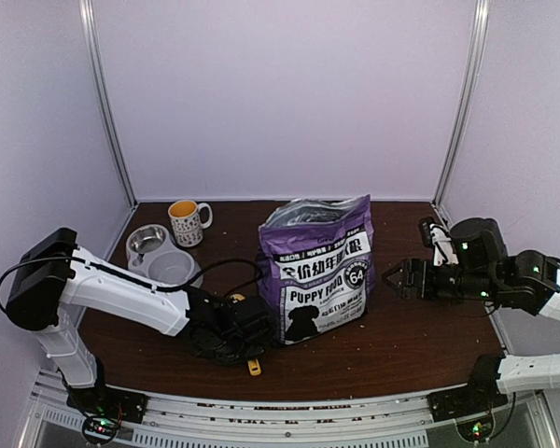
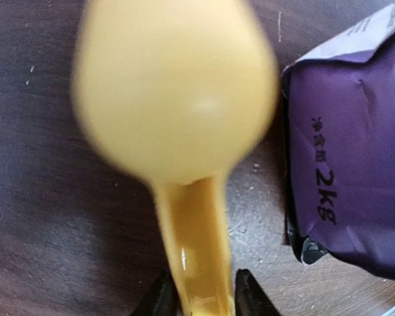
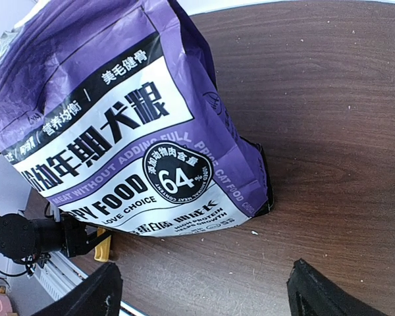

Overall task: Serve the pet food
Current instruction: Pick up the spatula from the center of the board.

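Two jobs look split. The left gripper [image 1: 231,329] straddles the handle of the yellow scoop [image 2: 178,131], jaws close on both sides, though I cannot tell whether they pinch it. The right gripper [image 1: 397,278] hangs wide apart beside the upright bag [image 1: 317,271], probably to steady it. The pet food is hidden inside that bag.

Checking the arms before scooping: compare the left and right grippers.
The left gripper sits low, jaws narrow on either side of the handle of the yellow scoop; the right gripper hangs higher, jaws wide and empty. Both flank the puppy food bag.
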`<state>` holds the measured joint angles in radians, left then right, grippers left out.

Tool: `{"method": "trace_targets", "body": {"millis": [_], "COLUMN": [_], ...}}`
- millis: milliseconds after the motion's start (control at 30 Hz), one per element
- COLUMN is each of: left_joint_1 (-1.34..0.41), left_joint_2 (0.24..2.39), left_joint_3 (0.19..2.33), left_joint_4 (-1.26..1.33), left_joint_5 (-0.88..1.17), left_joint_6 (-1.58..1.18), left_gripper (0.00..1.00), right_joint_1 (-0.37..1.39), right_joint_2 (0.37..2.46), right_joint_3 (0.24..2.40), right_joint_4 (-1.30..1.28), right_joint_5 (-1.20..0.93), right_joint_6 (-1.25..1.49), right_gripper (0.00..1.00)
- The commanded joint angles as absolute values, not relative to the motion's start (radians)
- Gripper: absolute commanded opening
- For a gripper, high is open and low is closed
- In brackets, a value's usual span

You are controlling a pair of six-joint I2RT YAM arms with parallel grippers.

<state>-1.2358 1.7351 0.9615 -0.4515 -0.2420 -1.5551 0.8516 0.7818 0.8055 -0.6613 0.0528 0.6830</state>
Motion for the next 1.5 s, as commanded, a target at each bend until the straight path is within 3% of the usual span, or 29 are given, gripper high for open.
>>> {"method": "trace_targets", "body": {"millis": [0,100,267,500,833,967,1200,1467], "left_joint_1": [-1.224,-1.224,-1.224,-1.199,-1.084,-1.009,-0.988,-0.988], "left_joint_2": [1.737,1.717,1.634,1.436,0.938,0.880,1.055,1.144], "left_joint_3": [0.913,0.920,0.916,0.866,0.911,1.049,1.342,1.392], "left_joint_4": [-0.438,-0.477,-0.507,-0.530,-0.621,-0.638,-0.642,-0.430], "left_joint_5": [-0.222,-0.232,-0.265,-0.323,-0.369,-0.217,0.138,0.586], "left_joint_6": [-1.518,-1.498,-1.479,-1.438,-1.189,-1.004,-0.781,-0.736], "left_gripper": [0.28,0.27,0.15,0.15,0.15,0.15,0.15,0.13], "right_joint_1": [0.845,0.846,0.845,0.845,0.845,0.846,0.845,0.846], "right_joint_2": [0.767,0.770,0.778,0.778,0.713,0.665,0.687,0.788], "right_joint_3": [0.805,0.808,0.825,0.859,0.926,0.906,0.972,1.126], "right_joint_4": [-0.650,-0.652,-0.659,-0.662,-0.513,-0.321,-0.205,-0.268], "right_joint_5": [0.066,0.073,0.074,0.087,0.019,-0.069,-0.267,-0.499], "right_joint_6": [0.708,0.713,0.722,0.731,0.675,0.589,0.427,0.339], "right_gripper": [0.88,0.88,0.87,0.87,0.87,0.87,0.87,0.87]}}
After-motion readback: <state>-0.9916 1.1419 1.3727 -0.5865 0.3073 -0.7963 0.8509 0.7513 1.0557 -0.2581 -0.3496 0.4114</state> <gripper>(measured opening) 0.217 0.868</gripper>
